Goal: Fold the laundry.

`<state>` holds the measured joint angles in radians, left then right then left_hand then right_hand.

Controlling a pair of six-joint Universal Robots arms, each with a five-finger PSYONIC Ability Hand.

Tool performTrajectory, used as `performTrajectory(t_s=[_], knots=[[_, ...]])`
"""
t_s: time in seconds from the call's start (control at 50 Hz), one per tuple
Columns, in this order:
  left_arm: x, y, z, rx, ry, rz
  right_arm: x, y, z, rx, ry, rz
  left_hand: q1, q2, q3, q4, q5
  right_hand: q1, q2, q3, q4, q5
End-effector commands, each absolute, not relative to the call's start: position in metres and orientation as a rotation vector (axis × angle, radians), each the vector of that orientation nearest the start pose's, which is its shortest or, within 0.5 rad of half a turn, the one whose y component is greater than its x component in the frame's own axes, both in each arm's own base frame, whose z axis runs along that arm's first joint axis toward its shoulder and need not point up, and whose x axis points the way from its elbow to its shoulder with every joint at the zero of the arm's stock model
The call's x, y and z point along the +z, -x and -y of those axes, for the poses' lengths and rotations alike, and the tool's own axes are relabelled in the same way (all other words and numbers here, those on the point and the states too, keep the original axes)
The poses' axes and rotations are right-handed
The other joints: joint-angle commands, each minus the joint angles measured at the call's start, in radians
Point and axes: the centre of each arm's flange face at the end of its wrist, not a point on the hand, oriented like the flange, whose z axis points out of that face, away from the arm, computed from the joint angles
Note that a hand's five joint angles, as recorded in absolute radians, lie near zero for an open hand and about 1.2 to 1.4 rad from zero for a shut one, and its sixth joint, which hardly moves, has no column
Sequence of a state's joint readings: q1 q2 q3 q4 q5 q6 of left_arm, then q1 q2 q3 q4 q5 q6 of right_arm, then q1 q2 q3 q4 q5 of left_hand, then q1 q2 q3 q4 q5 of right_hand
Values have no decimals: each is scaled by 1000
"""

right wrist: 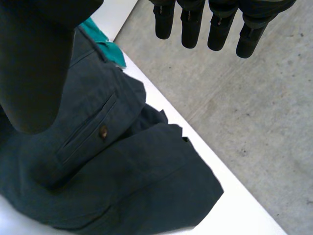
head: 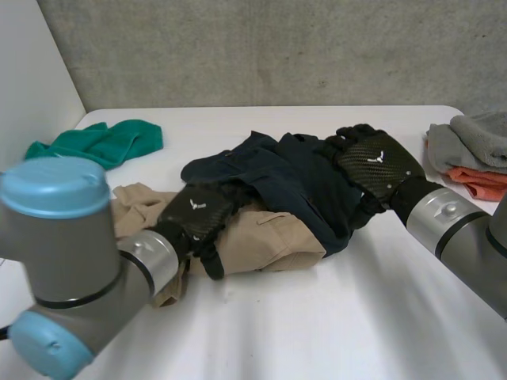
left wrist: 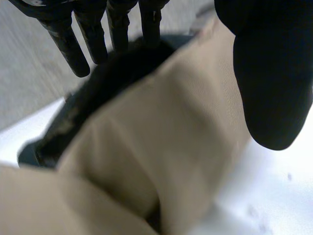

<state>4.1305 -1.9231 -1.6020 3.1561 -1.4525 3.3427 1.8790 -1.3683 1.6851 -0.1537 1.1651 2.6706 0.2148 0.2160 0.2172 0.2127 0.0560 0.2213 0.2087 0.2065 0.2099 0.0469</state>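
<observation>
A dark navy garment [head: 297,178] lies crumpled in the middle of the white table [head: 341,317], partly over tan trousers [head: 269,241]. My left hand [head: 198,212] rests where the two garments meet. In its wrist view its fingers [left wrist: 93,34] are straight above the navy cloth [left wrist: 105,85], and its thumb [left wrist: 274,83] stands apart over the tan trousers [left wrist: 161,147]. My right hand [head: 374,162] lies on the navy garment's right side. There its fingers [right wrist: 220,24] are straight and its thumb [right wrist: 34,63] hangs over the navy garment [right wrist: 122,166], whose buttoned pocket shows.
A green cloth [head: 103,142] lies at the table's back left; the right wrist view shows this green cloth [right wrist: 105,44] beyond the navy garment. A grey cloth [head: 475,138] sits on an orange one [head: 483,184] at the right edge. A grey wall runs behind.
</observation>
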Motion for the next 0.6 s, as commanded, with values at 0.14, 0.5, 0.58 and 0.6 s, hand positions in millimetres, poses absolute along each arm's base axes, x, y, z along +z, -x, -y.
performTrajectory(t_s=[0.14,0.5,0.58,0.6], knots=[[194,291,259,-2087,-738,-2372,210,-255,253,-1882,1218,-1938,1181,1180,1179,1184,1166,-47,-34,-32,-35,-47],[375,117,397,-2283,45,-1653,207,-262,249,-1882,1241,-1922,1181,1180,1179,1184,1166,-47,-34,-32,-35,-47],[331,116,414,-2172,-22,-1828,207,-262,248,-1884,1238,-1924,1181,1180,1179,1184,1166,-47,-34,-32,-35,-47],[321,117,416,-2156,-40,-1861,208,-262,248,-1887,1240,-1923,1181,1180,1179,1184,1166,-47,-34,-32,-35,-47]])
